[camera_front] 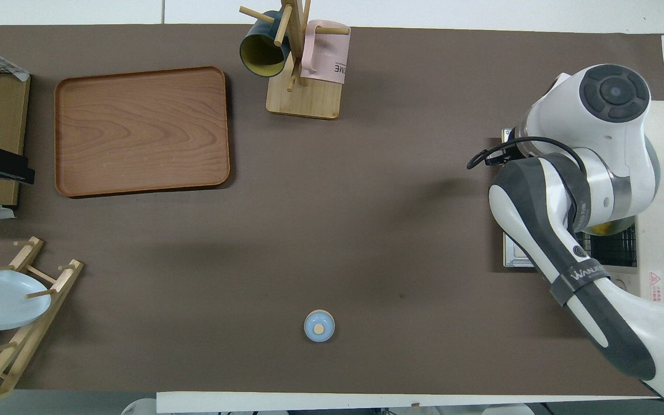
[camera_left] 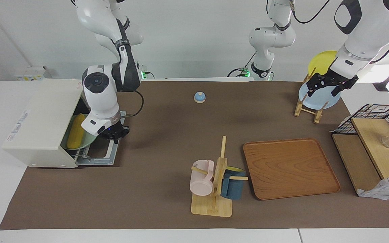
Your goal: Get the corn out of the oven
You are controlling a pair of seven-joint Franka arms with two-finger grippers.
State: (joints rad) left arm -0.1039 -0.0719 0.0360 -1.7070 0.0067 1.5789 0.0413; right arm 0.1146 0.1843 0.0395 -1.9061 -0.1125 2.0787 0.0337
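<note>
Judging the corn [camera_left: 75, 131]: it looks light, stiff and smooth, likely to slip or roll; a hold across its thick middle seems safest.
Corn's place: lying on a green plate [camera_left: 89, 137] inside the oven [camera_left: 42, 123], whose door [camera_left: 104, 156] is folded down flat.
Right gripper [camera_left: 114, 134]: fingertips shut and empty, above the lowered door near its outer edge; it must open before grasping.
Left gripper [camera_left: 329, 84]: open, waiting over the plate rack [camera_left: 307, 108] at the left arm's end.
In the way: the oven's low opening and the lowered door crowd any approach; the plate may slide.
Elsewhere: tray [camera_left: 289, 168], mug stand [camera_left: 214, 189] and small bell [camera_left: 199, 97], well apart from the oven.
</note>
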